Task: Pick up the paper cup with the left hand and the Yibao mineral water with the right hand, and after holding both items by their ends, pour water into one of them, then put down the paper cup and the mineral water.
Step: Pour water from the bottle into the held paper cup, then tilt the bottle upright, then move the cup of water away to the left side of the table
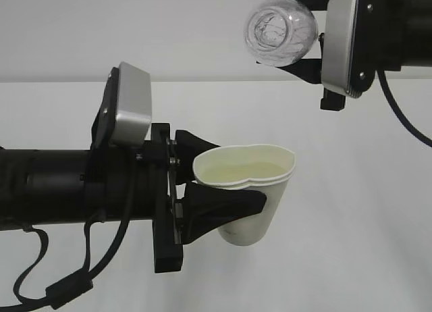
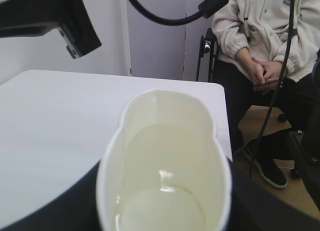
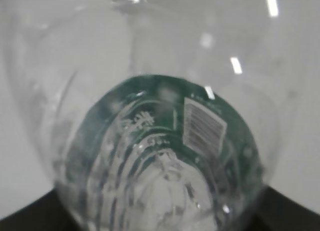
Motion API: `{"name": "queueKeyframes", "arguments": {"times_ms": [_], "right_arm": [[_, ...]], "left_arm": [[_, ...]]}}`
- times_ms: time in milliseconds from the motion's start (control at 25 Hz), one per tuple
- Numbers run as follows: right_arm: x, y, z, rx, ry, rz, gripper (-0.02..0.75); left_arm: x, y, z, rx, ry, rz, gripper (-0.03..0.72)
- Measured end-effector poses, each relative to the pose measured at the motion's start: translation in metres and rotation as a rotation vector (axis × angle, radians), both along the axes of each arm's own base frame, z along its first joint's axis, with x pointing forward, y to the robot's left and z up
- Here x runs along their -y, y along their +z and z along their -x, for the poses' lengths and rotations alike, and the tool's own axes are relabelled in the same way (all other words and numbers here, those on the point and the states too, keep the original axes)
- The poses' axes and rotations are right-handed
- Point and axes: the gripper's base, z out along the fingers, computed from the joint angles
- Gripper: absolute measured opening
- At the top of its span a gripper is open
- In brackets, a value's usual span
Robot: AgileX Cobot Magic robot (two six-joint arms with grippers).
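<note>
Squeezing the small white tapered paper cup (image 1: 246, 190) oval above the bench (image 1: 351, 211), the left hand (image 1: 223, 184) jaws risk crushing thin, soft walls, while the right hand (image 1: 307, 38) jaws clamp the clear ribbed, slippery Yibao mineral water (image 1: 280, 28) higher up.

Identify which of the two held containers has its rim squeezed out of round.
The paper cup in the left gripper: its rim is pinched into a peanut shape. The mineral water bottle in the right gripper looks undeformed.
</note>
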Motion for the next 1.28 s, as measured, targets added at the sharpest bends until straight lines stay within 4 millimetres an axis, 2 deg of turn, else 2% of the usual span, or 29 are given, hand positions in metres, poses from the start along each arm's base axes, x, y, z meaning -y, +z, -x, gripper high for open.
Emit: {"name": "queueKeyframes", "arguments": {"times_ms": [1280], "right_arm": [[0.0003, 0.0024, -0.0012, -0.275, -0.085, -0.245, 0.435]], "left_arm": [[-0.0003, -0.001, -0.0006, -0.001, 0.007, -0.011, 0.373]]}}
